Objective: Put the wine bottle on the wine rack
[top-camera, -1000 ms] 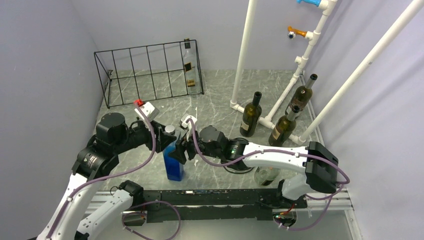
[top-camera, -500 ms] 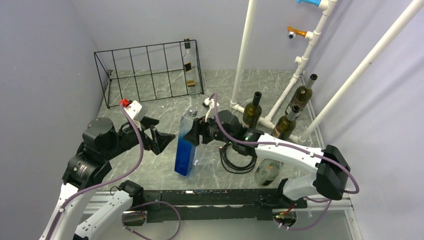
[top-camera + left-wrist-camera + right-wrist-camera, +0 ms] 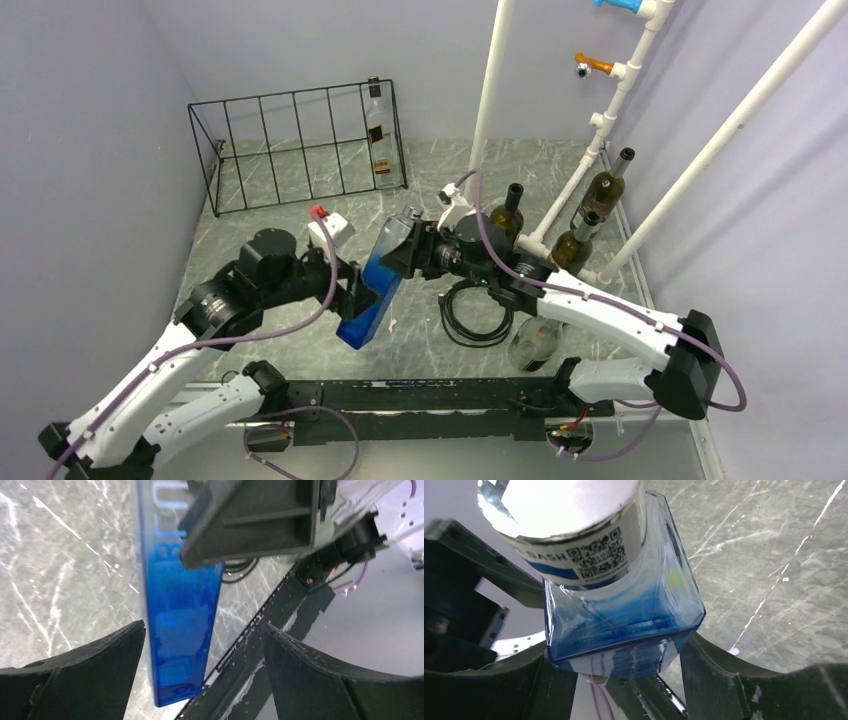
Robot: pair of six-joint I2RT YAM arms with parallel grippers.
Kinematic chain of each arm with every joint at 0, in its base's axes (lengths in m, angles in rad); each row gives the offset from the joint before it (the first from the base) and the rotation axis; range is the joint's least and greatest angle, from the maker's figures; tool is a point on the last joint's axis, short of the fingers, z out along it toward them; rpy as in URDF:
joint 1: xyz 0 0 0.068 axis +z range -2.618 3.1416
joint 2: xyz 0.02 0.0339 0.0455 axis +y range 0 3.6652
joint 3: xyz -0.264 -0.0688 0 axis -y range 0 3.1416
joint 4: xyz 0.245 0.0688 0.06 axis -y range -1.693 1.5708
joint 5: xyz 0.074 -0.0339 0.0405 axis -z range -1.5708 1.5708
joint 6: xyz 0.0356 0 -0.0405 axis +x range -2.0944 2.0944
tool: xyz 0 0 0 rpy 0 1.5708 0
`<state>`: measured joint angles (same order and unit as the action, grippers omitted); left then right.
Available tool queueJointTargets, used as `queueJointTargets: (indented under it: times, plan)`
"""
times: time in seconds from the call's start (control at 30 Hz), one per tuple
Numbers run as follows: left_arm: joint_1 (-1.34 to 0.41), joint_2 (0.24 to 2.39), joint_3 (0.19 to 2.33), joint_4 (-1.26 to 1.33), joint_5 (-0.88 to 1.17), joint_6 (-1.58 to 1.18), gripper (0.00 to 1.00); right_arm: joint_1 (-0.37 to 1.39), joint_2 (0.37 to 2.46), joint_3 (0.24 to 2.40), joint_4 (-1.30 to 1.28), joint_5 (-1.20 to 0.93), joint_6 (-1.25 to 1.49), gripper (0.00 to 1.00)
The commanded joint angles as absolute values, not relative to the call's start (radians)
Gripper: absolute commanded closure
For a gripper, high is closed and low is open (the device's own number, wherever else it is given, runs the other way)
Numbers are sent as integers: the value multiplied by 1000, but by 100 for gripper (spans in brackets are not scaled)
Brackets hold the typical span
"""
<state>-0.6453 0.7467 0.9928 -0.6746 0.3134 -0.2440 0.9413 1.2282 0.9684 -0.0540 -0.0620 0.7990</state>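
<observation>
While the right gripper [image 3: 398, 251] was clamped on the shoulder of the blue bottle [image 3: 377, 281], the bottle hung tilted, well in front of the wine rack [image 3: 290, 150] and outside it. The left gripper [image 3: 354, 294] stood spread either side of its lower body, clear of the glass. A clear bottle [image 3: 378, 130] stood upright at the rack's right end.

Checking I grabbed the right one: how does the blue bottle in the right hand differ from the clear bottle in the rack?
The blue bottle is square-sided and tinted blue; the clear bottle is colourless with a label. The blue bottle leans, gripped near its top by the right hand; the clear bottle stands upright, unheld, in the wine rack's right end slot. Both are tall and see-through.
</observation>
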Motion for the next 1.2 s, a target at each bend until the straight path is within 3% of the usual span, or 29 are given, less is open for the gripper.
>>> queueJointTargets:
  times: [0.0,0.2,0.3,0.73,1.03,1.17]
  plan:
    - [-826,752,990,-623,21,-288,8,940,1112,980,181,-72,929,100]
    - [-1067,882,1041,-666,-367,-298,6,939,1055,941,193,-65,961,100]
    - [-1115,928,1054,-652,-449,-315,6,939,1024,916,202,-55,971,100]
    - [-1194,929,924,-334,-466,-277,12,939,940,839,278,-44,1026,100]
    - [-1219,960,904,-252,-487,-232,16,939,915,831,291,-44,1042,100]
    - [-1221,999,929,-269,-500,-215,28,939,911,827,302,-52,1046,100]
